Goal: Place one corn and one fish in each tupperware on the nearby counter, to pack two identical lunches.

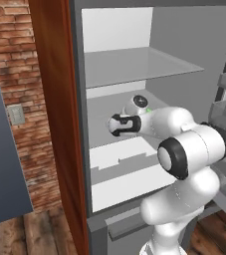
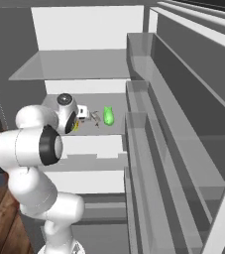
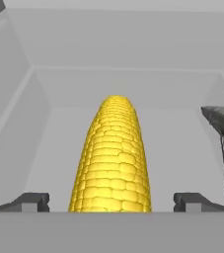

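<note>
Hand view: the yellow corn (image 3: 112,158) lay lengthwise on the grey fridge shelf (image 3: 44,148), running away from the camera, straddled by the two dark fingertips (image 3: 32,201) of the tool (image 3: 112,203).
Tool state: jaws stood wide apart, one on each side of the cob, clear of it and gripping nothing.
Neighbour: a dark-grey fish (image 3: 223,121) lay near the cob on its right, thin tail trailing toward the camera.
Right base view: the arm reached into the open fridge; the green corn (image 2: 108,115) sat on the same shelf, beyond the fish (image 2: 95,118).
Risk, slip: the cob was round and bumpy; I judged a squeeze off its middle could roll it or squirt it forward out of the jaws.
Risk, stray contact: the fingertip on that side stood close to the fish's tail, so a sideways correction could knock it away.
Risk, clearance: lifting too high could catch the shelf above (image 2: 79,67).
</note>
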